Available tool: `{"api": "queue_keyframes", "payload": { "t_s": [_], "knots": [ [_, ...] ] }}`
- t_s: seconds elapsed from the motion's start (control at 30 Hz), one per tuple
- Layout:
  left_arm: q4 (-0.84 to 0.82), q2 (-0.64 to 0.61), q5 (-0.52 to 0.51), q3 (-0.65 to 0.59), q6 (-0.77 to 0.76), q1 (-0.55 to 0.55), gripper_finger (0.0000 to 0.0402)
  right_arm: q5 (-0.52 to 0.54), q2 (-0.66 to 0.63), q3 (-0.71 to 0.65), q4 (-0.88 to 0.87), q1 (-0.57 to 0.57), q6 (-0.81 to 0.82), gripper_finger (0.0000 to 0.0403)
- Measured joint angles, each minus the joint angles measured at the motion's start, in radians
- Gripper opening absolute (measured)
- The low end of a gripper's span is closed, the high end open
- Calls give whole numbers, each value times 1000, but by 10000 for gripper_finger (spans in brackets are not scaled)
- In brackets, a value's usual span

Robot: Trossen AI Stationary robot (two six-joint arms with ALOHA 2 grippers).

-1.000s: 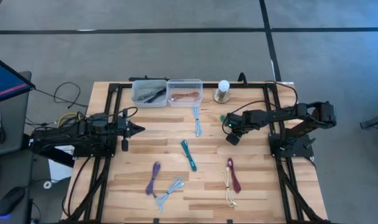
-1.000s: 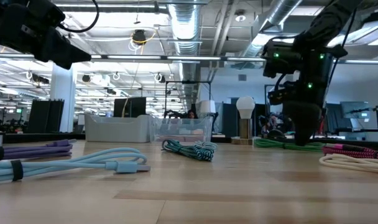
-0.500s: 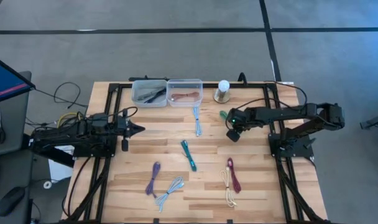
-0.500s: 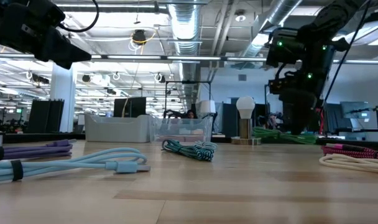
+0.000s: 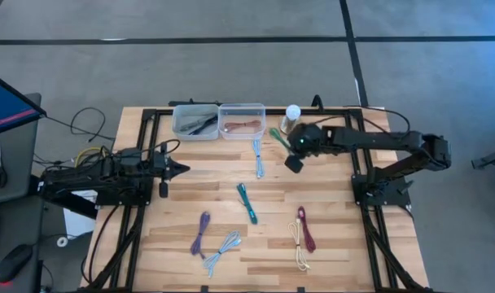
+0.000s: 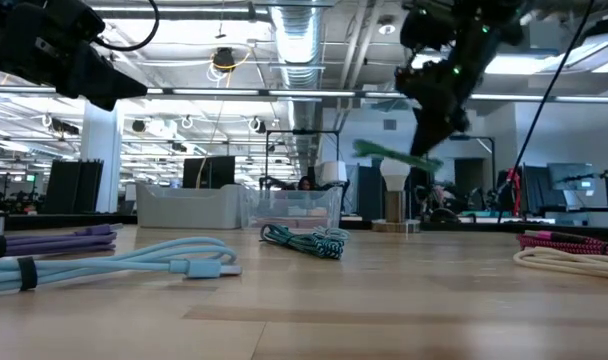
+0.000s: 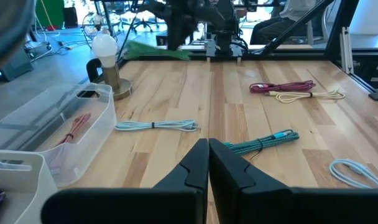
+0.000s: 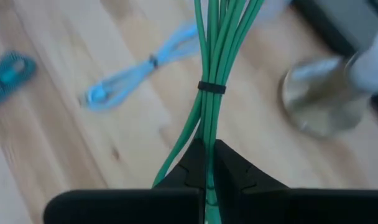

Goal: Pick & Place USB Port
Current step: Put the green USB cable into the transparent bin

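My right gripper (image 5: 291, 148) is shut on a green cable bundle (image 5: 277, 136), which it holds in the air beside the light bulb on its stand (image 5: 292, 118), near the clear bin (image 5: 242, 120). In the low view the green bundle (image 6: 389, 154) hangs well above the wood. A black tie (image 8: 212, 87) binds its strands. My left gripper (image 5: 179, 169) hovers shut over the table's left part and holds nothing. The other cables lie flat on the table: light blue (image 5: 258, 157), teal (image 5: 247, 201), purple (image 5: 202, 232), another light blue (image 5: 223, 251), maroon (image 5: 306, 228) and cream (image 5: 299, 247). My right gripper pinches the green bundle between its two fingers (image 8: 190, 163), at the stretch of strands (image 8: 207, 134) just behind the black tie. The fingers come slanting down from the table's right side. The bundle is lifted clear, sticking out roughly level past the fingertips (image 6: 424, 160).
A grey bin (image 5: 194, 120) with dark cables and the clear bin holding a red cable (image 7: 77, 124) stand at the far edge. The bulb's brass base (image 8: 316, 102) is close beside the held cable. Black frame rails (image 5: 357, 163) run along both sides.
My right gripper has risen and travelled toward the far edge and the table's left, ending by the bulb. The green bundle, which lay on the table a second ago, has come up with it and now hangs clear of the wood.
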Motion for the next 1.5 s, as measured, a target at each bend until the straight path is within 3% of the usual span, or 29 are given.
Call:
{"api": "queue_keyframes", "payload": {
  "t_s": [0.33,1.07,1.5],
  "knots": [
    [0,0,0,0,0,0,12,-3,32,129,40,-61,-126,1],
    [6,10,0,1,-15,0,12,-42,537,623,28,-91,-388,1],
    [6,10,0,0,-15,0,12,-55,689,739,25,-165,-417,1]
  ]
}}
